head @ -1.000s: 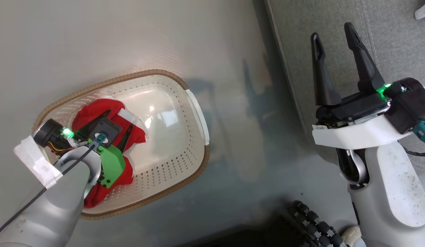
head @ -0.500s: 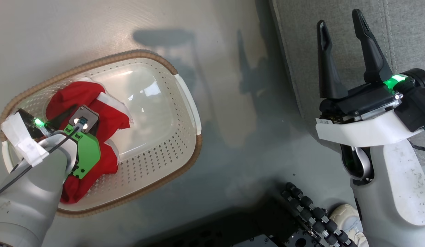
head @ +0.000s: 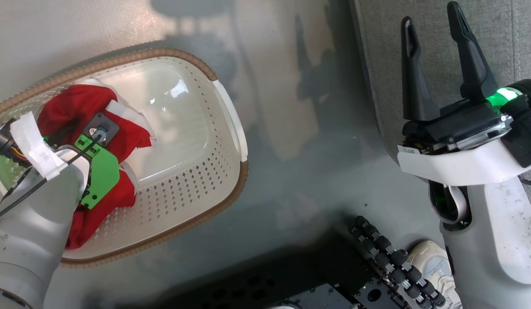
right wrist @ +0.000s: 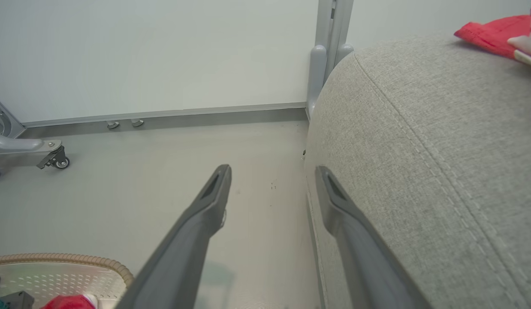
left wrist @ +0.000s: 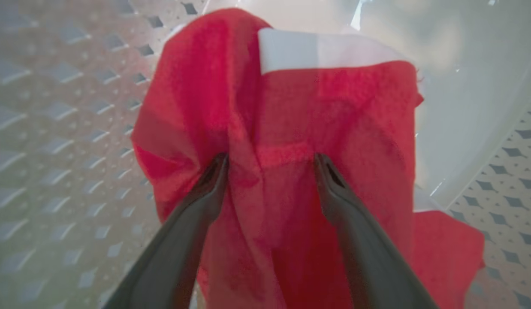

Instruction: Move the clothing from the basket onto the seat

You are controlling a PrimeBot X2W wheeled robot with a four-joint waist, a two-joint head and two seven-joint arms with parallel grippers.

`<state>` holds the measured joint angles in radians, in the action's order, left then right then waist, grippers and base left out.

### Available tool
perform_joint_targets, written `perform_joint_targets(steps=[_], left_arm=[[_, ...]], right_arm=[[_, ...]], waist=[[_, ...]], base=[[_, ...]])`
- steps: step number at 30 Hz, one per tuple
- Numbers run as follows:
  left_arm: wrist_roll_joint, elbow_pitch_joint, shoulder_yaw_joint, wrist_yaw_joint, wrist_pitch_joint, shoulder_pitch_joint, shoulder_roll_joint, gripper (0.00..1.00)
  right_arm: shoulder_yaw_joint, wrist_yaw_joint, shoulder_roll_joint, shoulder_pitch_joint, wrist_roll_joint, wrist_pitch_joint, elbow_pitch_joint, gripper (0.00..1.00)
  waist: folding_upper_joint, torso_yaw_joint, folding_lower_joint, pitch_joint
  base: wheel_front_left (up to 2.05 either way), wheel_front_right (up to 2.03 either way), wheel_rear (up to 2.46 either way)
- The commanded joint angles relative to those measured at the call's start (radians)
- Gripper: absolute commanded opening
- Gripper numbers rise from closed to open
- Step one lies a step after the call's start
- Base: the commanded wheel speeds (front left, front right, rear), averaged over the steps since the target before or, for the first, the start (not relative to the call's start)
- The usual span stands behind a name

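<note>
Looking down past the robot's left forearm, I see the left pincer (left wrist: 270, 159) pointed down into the basket (head: 244, 171). Its two dark fingers are spread wide and both tips are pressed into the clothing (left wrist: 325, 107). A raised fold of red cloth lies between the fingers, but they are not pinched on it, so nothing is gripped. The clothing is bunched directly under and around the tips. A white panel shows just beyond them, and more red cloth trails back beneath the wrist. The basket's perforated wall curves close on one side of the fingers, and its smooth pale bottom lies on the other side.

The right pincer (head: 432, 15) is well apart from the basket and hangs in the air with its fingers just as wide and nothing between them. One finger sits over the rounded edge of the seat (right wrist: 420, 150), the other over the bare floor (head: 291, 128) beside it. Far ahead of its tips, on top of the seat, lies a red and white garment (right wrist: 493, 32). A white shoe (head: 428, 262) sits on the floor behind that arm, near the robot's base.
</note>
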<state>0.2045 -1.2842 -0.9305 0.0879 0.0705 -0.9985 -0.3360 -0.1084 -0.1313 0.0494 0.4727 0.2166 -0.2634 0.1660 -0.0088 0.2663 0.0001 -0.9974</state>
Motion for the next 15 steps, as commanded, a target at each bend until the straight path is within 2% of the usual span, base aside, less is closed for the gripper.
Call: perform_joint_targets(steps=[1,5,11,12,13,14,15], left_arm=[[0.008,-0.004,0.001,-0.004,-0.018,-0.019,-0.001,1.00],[0.006,-0.003,-0.008,0.001,-0.040,-0.032,0.022,1.00],[-0.002,-0.005,-0.033,-0.015,-0.076,-0.032,0.050,1.00],[0.000,-0.005,-0.033,-0.020,-0.082,-0.032,0.053,0.69],[-0.003,-0.005,-0.039,-0.025,-0.097,-0.030,0.055,0.34],[-0.003,-0.005,-0.041,-0.026,-0.104,-0.028,0.058,0.08],[-0.004,-0.005,-0.045,-0.029,-0.104,-0.028,0.062,0.00]], right_arm=[[0.001,0.001,0.002,0.004,-0.006,-0.002,0.008,1.00],[0.004,0.001,0.002,-0.004,-0.009,-0.002,0.016,1.00],[0.003,0.001,0.002,-0.011,-0.018,-0.002,0.022,1.00],[0.005,0.001,0.002,-0.014,-0.019,-0.002,0.023,1.00],[0.008,0.001,0.002,-0.017,-0.023,-0.002,0.024,1.00],[0.010,0.001,0.002,-0.020,-0.025,-0.002,0.025,1.00],[0.012,0.001,0.002,-0.024,-0.026,-0.002,0.026,1.00]], waist=[[0.0088,0.003,-0.0001,-0.010],[0.0088,0.005,-0.0001,-0.024],[0.0088,0.006,-0.0001,-0.034],[0.0088,0.005,-0.0001,-0.035],[0.0088,0.003,-0.0001,-0.035],[0.0088,0.001,-0.0001,-0.035],[0.0088,-0.001,-0.0001,-0.035]], base=[[0.00,0.00,0.00],[0.00,0.00,0.00],[0.00,0.00,0.00],[0.00,0.00,0.00],[0.00,0.00,0.00],[0.00,0.00,0.00],[0.00,0.00,0.00]])
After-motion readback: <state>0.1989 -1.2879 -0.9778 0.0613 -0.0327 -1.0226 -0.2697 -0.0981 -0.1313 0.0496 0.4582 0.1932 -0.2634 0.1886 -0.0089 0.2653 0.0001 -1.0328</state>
